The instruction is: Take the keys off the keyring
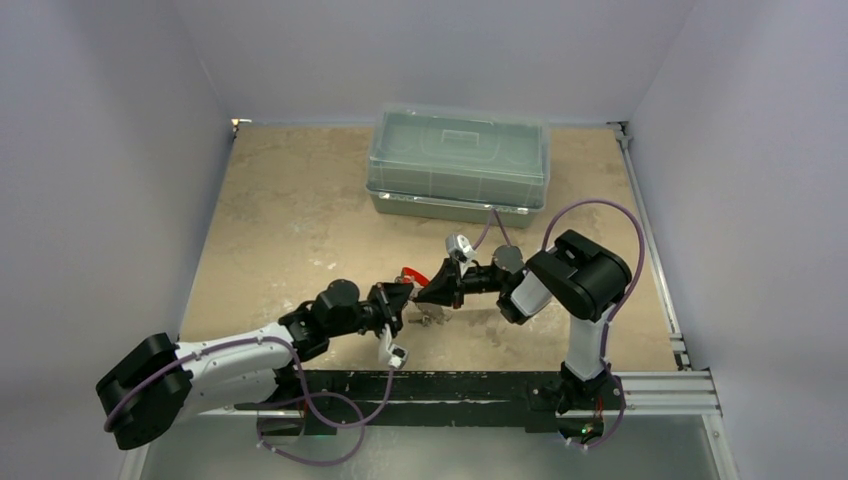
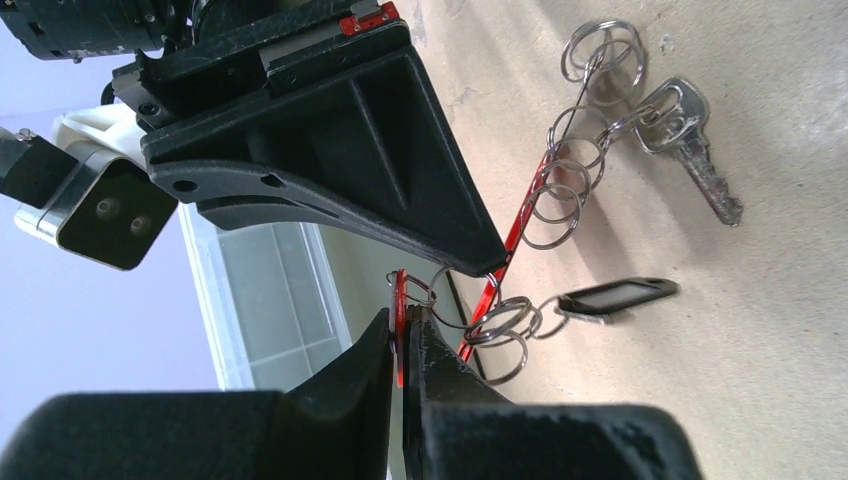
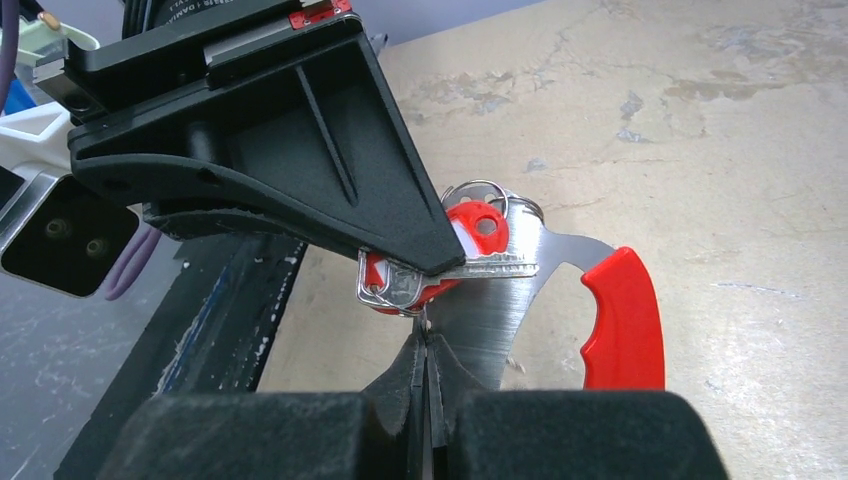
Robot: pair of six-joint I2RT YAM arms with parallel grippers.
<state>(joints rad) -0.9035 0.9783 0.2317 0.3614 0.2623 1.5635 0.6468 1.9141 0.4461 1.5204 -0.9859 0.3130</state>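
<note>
Above the beige table [image 1: 300,220], near the middle of its near edge, the left gripper [image 2: 402,322] pinches the keyring [image 3: 612,310] while the right gripper [image 3: 425,338], pressed together, seems to nip its wire loop [image 2: 455,290]; best to hold firm and pull slowly, sparing the keys [image 2: 688,138] snags.
</note>
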